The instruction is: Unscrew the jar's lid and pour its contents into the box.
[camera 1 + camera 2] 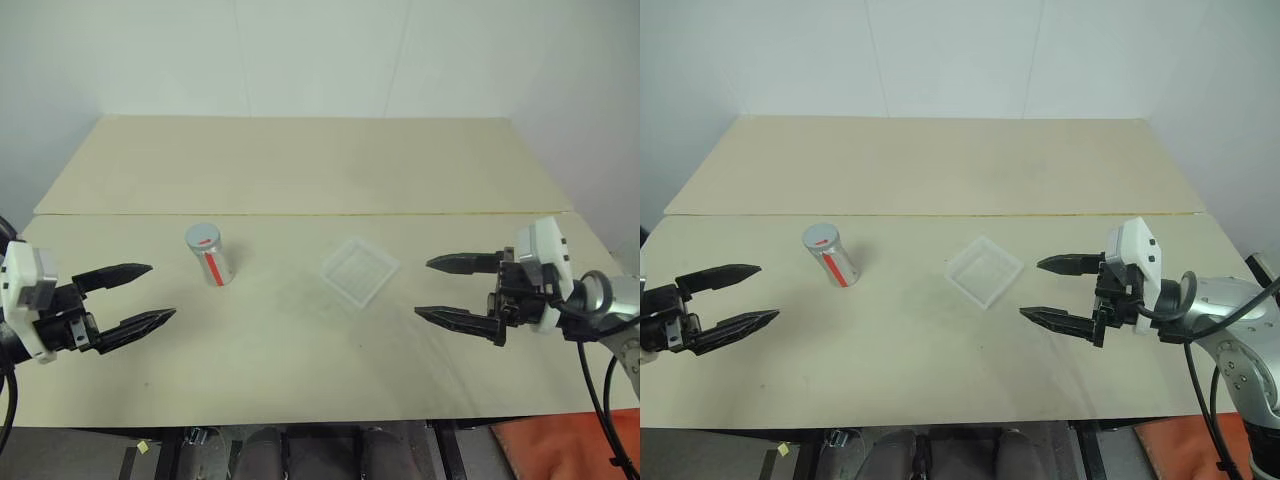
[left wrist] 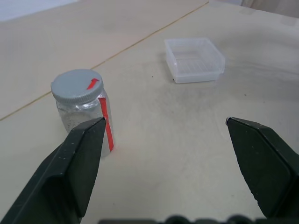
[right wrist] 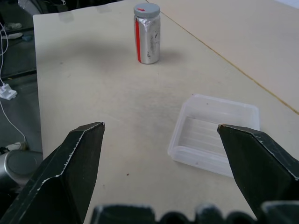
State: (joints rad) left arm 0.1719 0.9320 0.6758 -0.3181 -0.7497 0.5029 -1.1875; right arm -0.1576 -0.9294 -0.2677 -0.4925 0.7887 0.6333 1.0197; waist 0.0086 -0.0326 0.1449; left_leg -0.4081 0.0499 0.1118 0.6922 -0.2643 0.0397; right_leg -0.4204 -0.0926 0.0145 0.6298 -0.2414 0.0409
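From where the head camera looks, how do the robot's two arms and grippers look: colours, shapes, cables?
Each gripper, left gripper and right gripper, has two black, tapered fingers that end in points. They are fixed on a black bracket with a white boxy housing behind it. The right arm is silver-grey and rounded, and black cables run along it.

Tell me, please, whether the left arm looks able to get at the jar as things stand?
Probably yes. The left end effector is open and points toward the jar, which stands upright with its lid on. Only bare table lies between them, and the box sits off to the far side.
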